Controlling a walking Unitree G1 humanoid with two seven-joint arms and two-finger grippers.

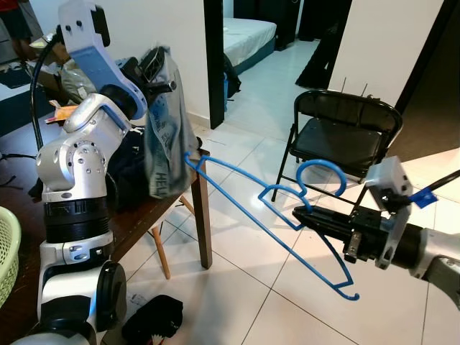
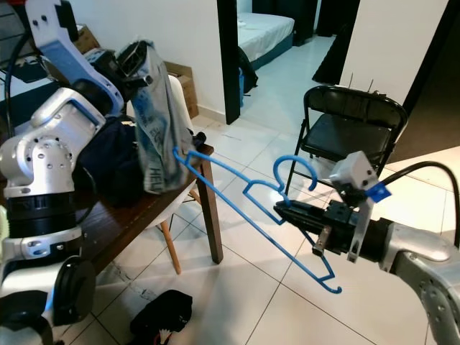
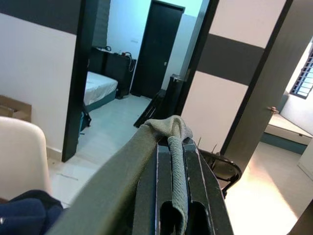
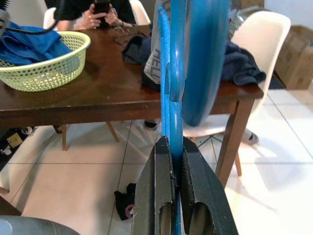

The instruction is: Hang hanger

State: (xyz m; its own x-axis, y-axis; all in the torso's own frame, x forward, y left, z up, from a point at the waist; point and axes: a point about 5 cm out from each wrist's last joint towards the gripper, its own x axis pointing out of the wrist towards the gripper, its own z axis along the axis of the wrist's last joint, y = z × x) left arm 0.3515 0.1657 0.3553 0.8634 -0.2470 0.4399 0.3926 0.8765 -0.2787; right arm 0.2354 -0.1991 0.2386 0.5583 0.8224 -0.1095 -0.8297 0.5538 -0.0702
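1. Holding the blue hanger (image 1: 287, 215) is the right pincer (image 1: 310, 215), its two black fingers clamped on the wire just below the hook; the right wrist view confirms the blue wire squeezed between them.
2. The hanger hangs in mid-air over the tiled floor (image 1: 244, 287), tilted, with its hook up near the black folding chair (image 1: 345, 133) and one shoulder tip reaching toward the desk (image 1: 144, 223) corner.
3. The left pincer (image 3: 171, 161) is raised above the desk and grips a grey-green garment (image 1: 164, 122), whose fabric drapes over its clenched fingers in the left wrist view and hangs down beside the desk edge.
4. That shoulder tip of the hanger sits right at the lower edge of the garment; whether it is already inside the cloth I cannot tell.
5. Judging progress: both items are picked up and brought together, so the grasping stage looks done.
6. What appears left: threading the garment onto the hanger, then carrying it to a hanging place; no rail or hook for that is in sight.
7. A green basket (image 4: 44, 63) with blue cloth is at the near edge of the desk, and a seated person (image 4: 100, 12) is at the far side.
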